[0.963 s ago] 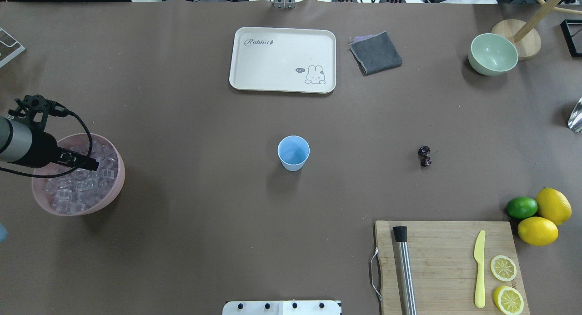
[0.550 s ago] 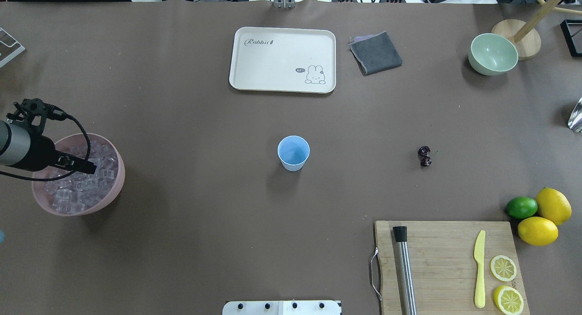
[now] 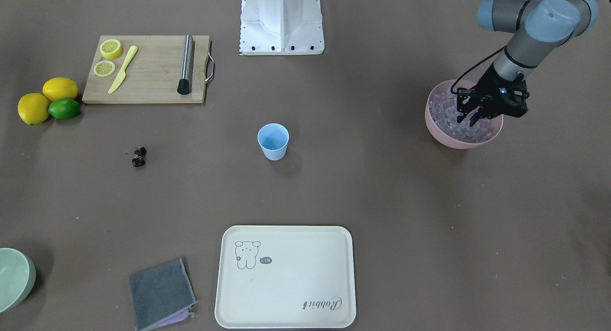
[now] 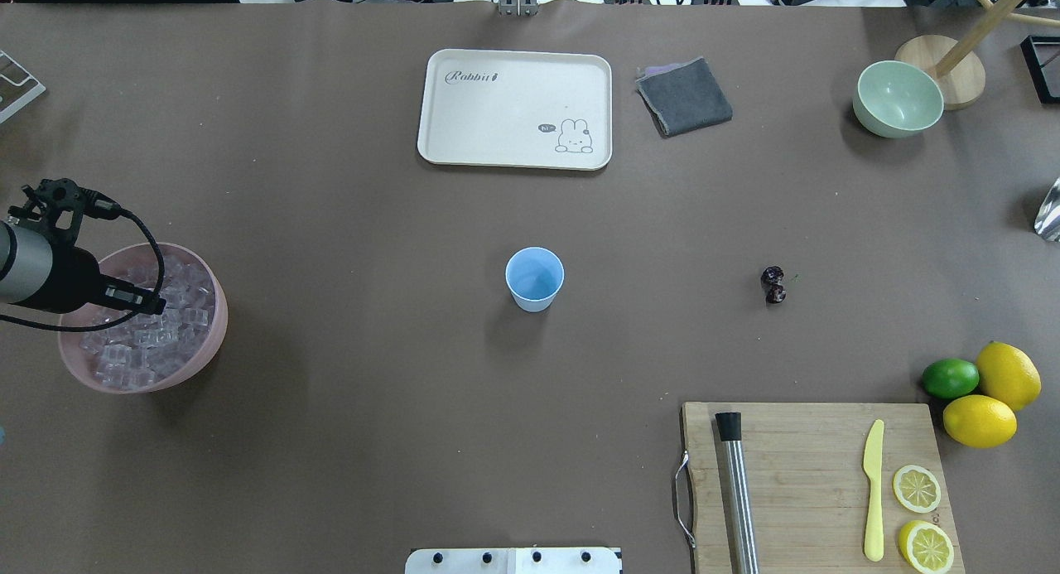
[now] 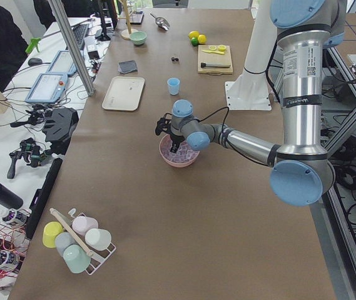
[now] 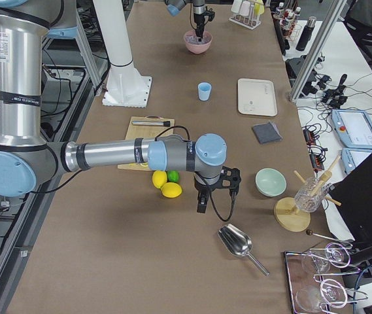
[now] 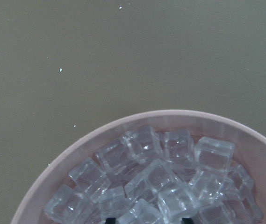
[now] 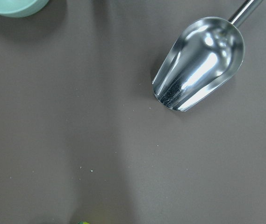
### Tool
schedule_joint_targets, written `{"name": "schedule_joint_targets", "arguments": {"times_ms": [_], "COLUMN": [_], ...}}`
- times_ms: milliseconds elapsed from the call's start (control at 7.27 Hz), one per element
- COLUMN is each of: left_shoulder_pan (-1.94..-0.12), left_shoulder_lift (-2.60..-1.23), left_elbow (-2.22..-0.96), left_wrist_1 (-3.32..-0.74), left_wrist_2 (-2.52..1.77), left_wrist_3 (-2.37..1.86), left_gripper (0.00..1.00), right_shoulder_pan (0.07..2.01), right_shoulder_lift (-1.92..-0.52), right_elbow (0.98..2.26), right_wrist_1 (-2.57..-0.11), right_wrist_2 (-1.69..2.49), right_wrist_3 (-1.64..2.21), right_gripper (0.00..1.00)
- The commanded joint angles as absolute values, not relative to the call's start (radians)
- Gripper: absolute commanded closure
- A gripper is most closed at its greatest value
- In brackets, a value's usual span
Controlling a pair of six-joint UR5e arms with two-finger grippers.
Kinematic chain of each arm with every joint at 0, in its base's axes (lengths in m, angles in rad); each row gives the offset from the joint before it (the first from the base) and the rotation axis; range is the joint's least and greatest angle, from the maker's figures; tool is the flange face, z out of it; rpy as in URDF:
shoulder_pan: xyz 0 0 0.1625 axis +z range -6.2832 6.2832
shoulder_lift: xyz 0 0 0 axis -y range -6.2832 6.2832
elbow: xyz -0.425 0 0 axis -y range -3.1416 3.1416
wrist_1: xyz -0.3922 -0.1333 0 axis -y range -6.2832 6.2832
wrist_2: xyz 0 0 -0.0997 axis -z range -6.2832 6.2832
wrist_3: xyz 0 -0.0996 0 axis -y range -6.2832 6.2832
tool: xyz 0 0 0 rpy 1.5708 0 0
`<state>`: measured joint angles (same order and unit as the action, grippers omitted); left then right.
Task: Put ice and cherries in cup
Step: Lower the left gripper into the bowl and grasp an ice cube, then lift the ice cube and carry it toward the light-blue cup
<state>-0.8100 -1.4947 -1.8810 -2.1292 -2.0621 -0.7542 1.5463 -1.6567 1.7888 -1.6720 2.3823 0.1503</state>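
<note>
The pale blue cup [image 4: 535, 277] stands upright in the middle of the table, also in the front view [image 3: 273, 141]. The ice [image 7: 156, 179] fills a pink bowl [image 4: 211, 342] at the table's left end. My left gripper [image 3: 469, 121] hangs over that bowl with its fingers partly spread and its tips down among the cubes; the overhead view shows it too [image 4: 157, 306]. The dark cherries [image 4: 773, 284] lie on the table right of the cup. My right gripper [image 6: 201, 208] shows only in the right side view, beyond the lemons; I cannot tell whether it is open.
A cream tray [image 4: 515, 156], a grey cloth [image 4: 684, 98] and a pale green bowl [image 4: 898, 98] are at the far side. A cutting board [image 4: 811, 475] carries a steel muddler, yellow knife and lemon slices. Lemons and a lime [image 4: 950, 378] lie beside it. A metal scoop [image 8: 198, 65] lies under my right wrist.
My left gripper has partly closed, staying over the ice. Nothing else has moved.
</note>
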Motion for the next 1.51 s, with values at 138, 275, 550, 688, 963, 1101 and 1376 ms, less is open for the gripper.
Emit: {"name": "schedule_joint_targets", "arguments": {"times_ms": [138, 275, 550, 688, 963, 1101, 1376], "left_shoulder_pan": [-0.81, -0.816, -0.825, -0.831, -0.865, -0.894, -0.916], "left_shoulder_lift": [-1.494, -1.494, -1.455, -1.415, -1.391, -1.411, -1.555], "left_elbow": [-1.888, -1.89, -1.936, -1.983, -2.046, -2.069, -2.05], "left_wrist_1": [-2.129, -2.129, -2.128, -2.128, -2.132, -2.134, -2.137], "left_wrist_2": [-2.063, -2.063, -2.063, -2.065, -2.068, -2.103, -2.131], "left_wrist_3": [-0.755, -0.755, -0.755, -0.753, -0.756, -0.758, -0.79], "left_gripper": [0.75, 0.77, 0.83, 0.84, 1.0, 1.0, 1.0], "right_shoulder_pan": [1.546, 1.546, 1.546, 1.546, 1.546, 1.546, 1.546], "right_shoulder_lift": [-1.657, -1.658, -1.658, -1.658, -1.658, -1.657, -1.655], "right_elbow": [1.789, 1.789, 1.789, 1.79, 1.792, 1.807, 1.818], "right_wrist_1": [-1.672, -1.672, -1.672, -1.672, -1.672, -1.672, -1.672], "right_wrist_2": [2.382, 2.384, 2.385, 2.385, 2.405, 2.413, 2.413], "right_wrist_3": [0.15, 0.15, 0.15, 0.15, 0.15, 0.15, 0.15], "right_gripper": [0.0, 0.0, 0.0, 0.0, 0.0, 0.0, 0.0]}}
